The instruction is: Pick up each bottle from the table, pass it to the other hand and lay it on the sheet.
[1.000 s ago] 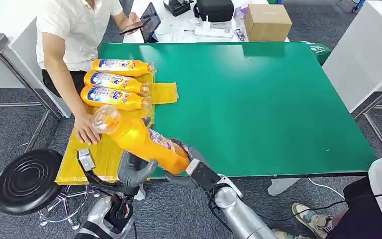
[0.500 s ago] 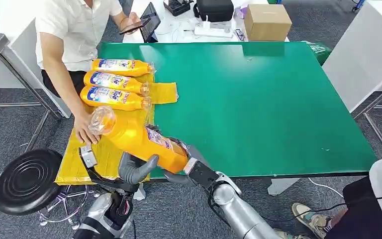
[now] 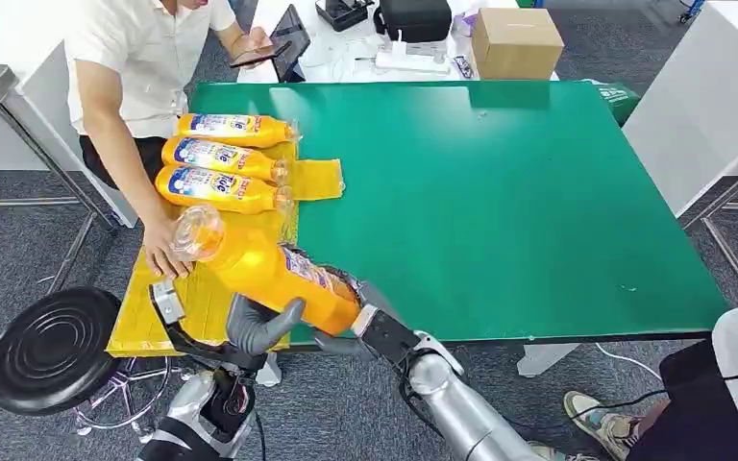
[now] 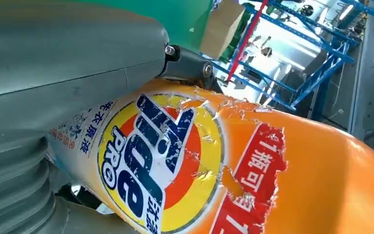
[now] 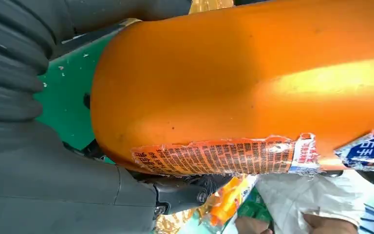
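At the far left of the head view sits a round black stool (image 3: 53,348), and beside it a person's hand (image 3: 165,252) rests on the crinkled yellow plastic sheet (image 3: 202,298) covering the left edge of the green table (image 3: 500,192). Three orange labelled detergent bottles (image 3: 219,158) lie side by side on the sheet in the upper left. Low in the frame, the left hand (image 3: 259,328) cups the underside of a fourth orange detergent bottle (image 3: 269,271), tilted with its clear cap toward the person's hand. Just right, the right hand (image 3: 360,322) clasps that bottle's base.
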Controlling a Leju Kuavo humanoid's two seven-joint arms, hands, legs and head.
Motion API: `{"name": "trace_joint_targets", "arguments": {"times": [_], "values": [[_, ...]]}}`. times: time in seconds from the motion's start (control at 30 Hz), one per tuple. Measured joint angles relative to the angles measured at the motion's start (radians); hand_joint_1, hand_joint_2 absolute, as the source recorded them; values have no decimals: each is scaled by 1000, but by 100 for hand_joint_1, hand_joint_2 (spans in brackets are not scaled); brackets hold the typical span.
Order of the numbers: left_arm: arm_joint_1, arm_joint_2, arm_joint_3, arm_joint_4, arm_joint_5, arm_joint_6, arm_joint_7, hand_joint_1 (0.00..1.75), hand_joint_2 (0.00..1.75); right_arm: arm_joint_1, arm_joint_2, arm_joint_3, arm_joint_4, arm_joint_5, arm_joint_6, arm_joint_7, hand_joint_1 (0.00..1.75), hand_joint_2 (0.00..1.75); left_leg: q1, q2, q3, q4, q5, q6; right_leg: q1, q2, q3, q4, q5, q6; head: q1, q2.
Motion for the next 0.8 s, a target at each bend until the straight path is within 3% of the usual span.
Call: {"name": "trace_joint_targets", "arguments": {"times": [0.03,0.07,0.1,0.57,0.8], "values": [[1,0,0,-1,0,0,-5,175,175,0,2,0,2,-8,5,-1,65,175,0,0,0,0,0,0,0,0,0,0,0,0,0,0],[4,0,0,-6,-2,0,-11,175,175,1,3,0,2,-19,16,-3,0,175,0,0,0,0,0,0,0,0,0,0,0,0,0,0],[8,1,1,-15,-6,0,-17,175,175,3,5,0,2,-35,38,-4,0,0,0,0,0,0,0,0,0,0,0,0,0,0,0,0],[57,16,41,-130,-57,41,-40,175,175,92,18,19,-148,-98,97,45,0,0,0,0,0,0,0,0,0,0,0,0,0,0,0,0],[26,23,95,-178,-221,231,-60,175,175,148,16,13,-191,-127,43,-15,0,0,0,0,0,0,0,0,0,0,0,0,0,0,0,0]]}}
